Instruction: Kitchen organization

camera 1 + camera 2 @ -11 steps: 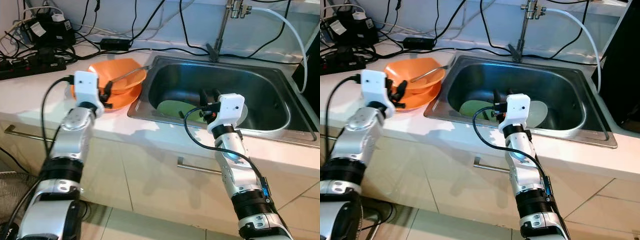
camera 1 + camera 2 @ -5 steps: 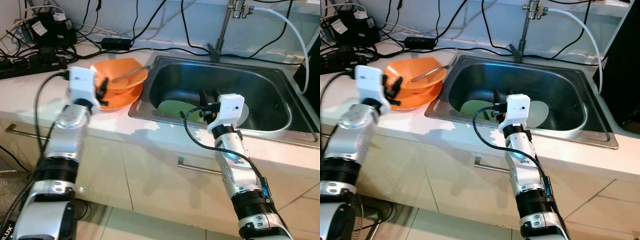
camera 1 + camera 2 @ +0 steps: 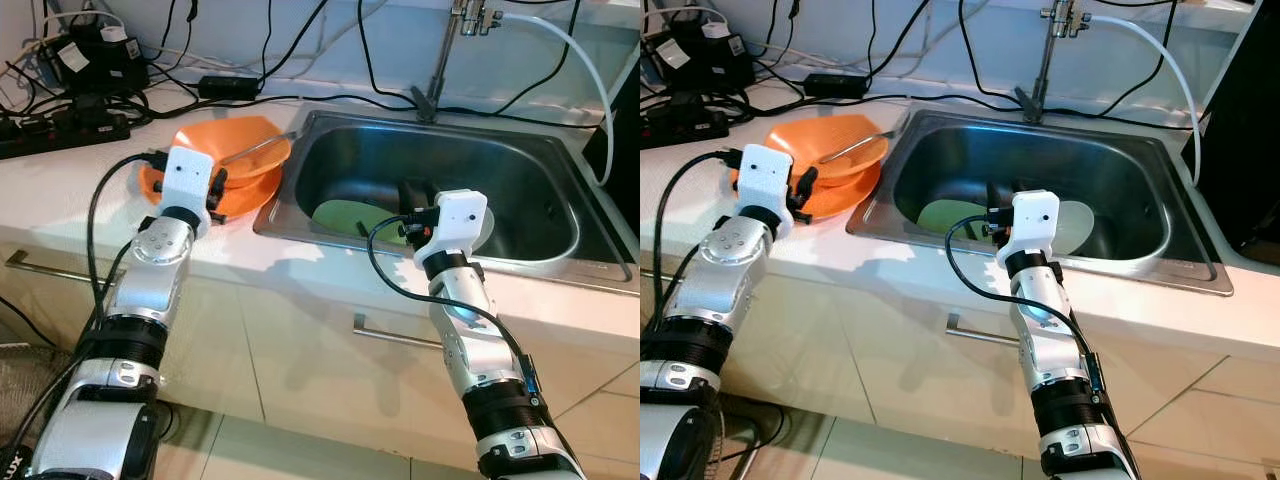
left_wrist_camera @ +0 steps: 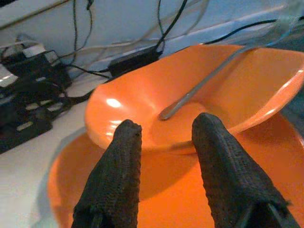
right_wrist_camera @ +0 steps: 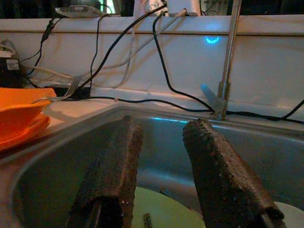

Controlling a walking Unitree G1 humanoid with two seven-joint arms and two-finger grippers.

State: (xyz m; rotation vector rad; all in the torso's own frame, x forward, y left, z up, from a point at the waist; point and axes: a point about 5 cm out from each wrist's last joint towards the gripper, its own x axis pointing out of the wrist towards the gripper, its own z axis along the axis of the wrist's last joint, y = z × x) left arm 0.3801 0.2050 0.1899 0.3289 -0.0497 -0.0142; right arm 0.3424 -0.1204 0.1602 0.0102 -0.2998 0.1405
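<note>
Orange bowl (image 3: 236, 150): on an orange plate (image 3: 245, 196), on the white table (image 3: 60, 190) left of the sink (image 3: 540, 190).
Fork (image 4: 204, 83): lies in the bowl, tines pointing over its rim toward the sink.
Left end effector (image 4: 164, 142): fingers spread, at the bowl's near rim, holding nothing.
Right end effector (image 5: 159, 142): fingers spread, over the sink above a green plate (image 3: 345, 215).
Writing: none readable.
</note>
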